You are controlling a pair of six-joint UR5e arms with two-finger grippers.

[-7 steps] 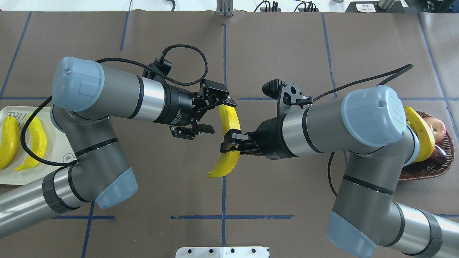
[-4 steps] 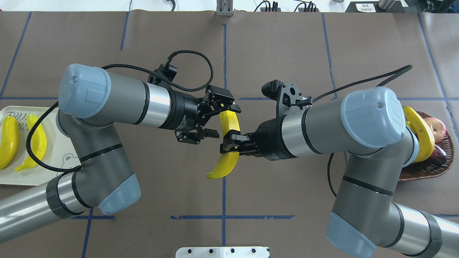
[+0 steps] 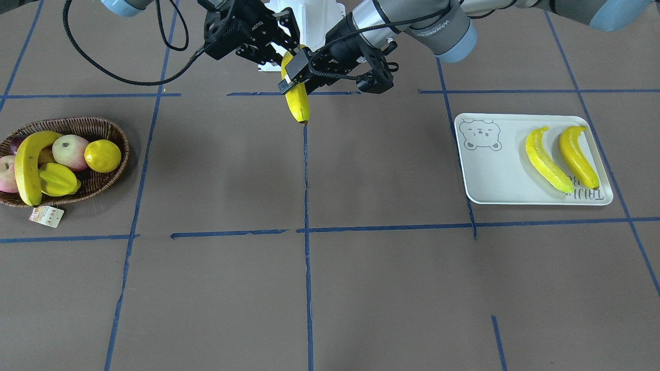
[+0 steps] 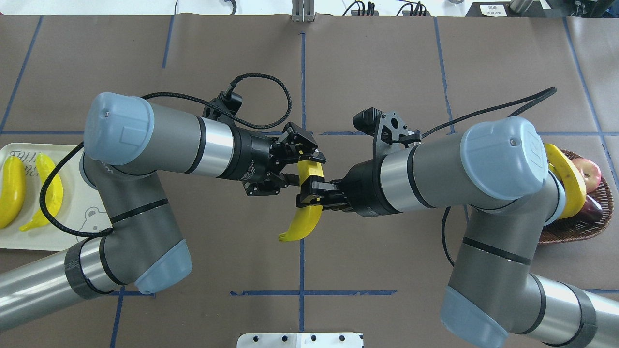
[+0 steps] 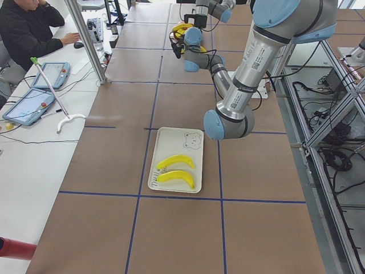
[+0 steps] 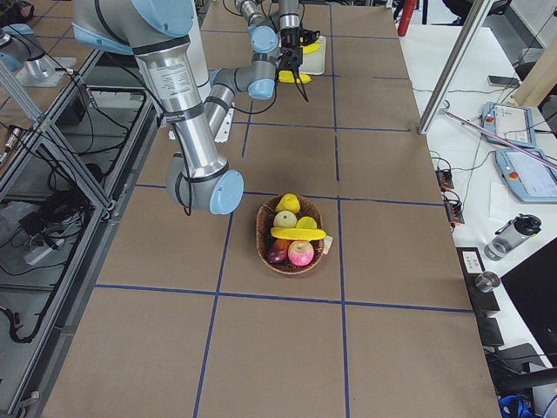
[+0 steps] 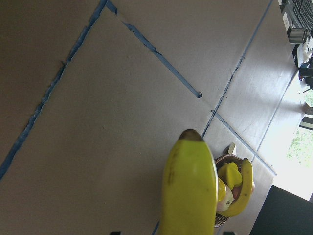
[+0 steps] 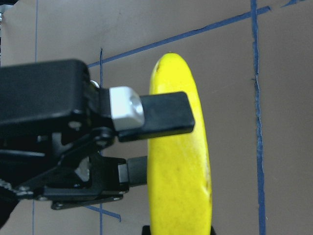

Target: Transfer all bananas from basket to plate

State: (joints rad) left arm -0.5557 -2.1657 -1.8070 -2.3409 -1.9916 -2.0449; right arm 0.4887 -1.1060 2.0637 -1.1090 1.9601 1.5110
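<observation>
From overhead, the right gripper (image 4: 312,194) is clenched on the middle of the held banana (image 4: 303,223), clear above the centre of the tabletop (image 4: 377,63). The left gripper (image 4: 303,168) has its jaws either side of the fruit's far end. I cannot tell whether they are biting. This looks like a hand-over. The basket (image 4: 575,232) sits at the robot's right and the plate (image 4: 29,240) at its left, each probably beyond the other arm's reach. The mid grip leaves an end free for the taker.

The front-facing view shows four bananas in all. One is in the air, two bananas (image 3: 547,159) lie side by side on the plate, and one basket banana (image 3: 27,165) lies across the other fruit. That fruit is a starfruit (image 3: 58,179), a round yellow fruit (image 3: 102,155), two apples (image 3: 70,150) and something dark.

In the right wrist view, one of the left fingers (image 8: 161,115) crosses in front of the banana, and the other passes behind it.
</observation>
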